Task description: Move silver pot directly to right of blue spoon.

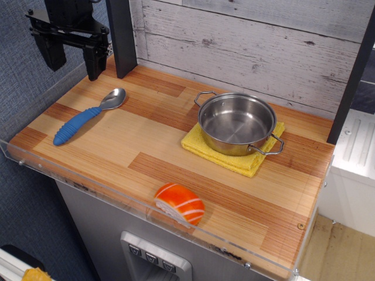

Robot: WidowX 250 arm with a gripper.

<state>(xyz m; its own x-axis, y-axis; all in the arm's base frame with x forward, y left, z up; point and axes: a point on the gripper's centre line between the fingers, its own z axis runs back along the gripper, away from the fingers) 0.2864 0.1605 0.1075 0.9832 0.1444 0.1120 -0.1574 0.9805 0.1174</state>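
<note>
Silver pot (237,124) sits on a yellow cloth (233,153) at the desk's (146,158) right, well apart from the blue spoon (88,117); the gripper (71,57) hangs above-left, jaws spread, empty.

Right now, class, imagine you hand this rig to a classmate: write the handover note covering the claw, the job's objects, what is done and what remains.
Claw: open, empty, hanging above the table's back left corner, touching nothing.
Small shiny stainless-steel pot: upright, empty, sitting on a yellow cloth at centre right.
Blue ribbed-handled spoon with a silver bowl: lying at the left, bowl towards the back.
An orange and white salmon sushi toy lies near the front edge.
Done: nothing yet; pot not grasped.
Left: grasp the pot, lift it off the cloth, set it on the bare wooden tabletop directly right of the spoon.
</note>
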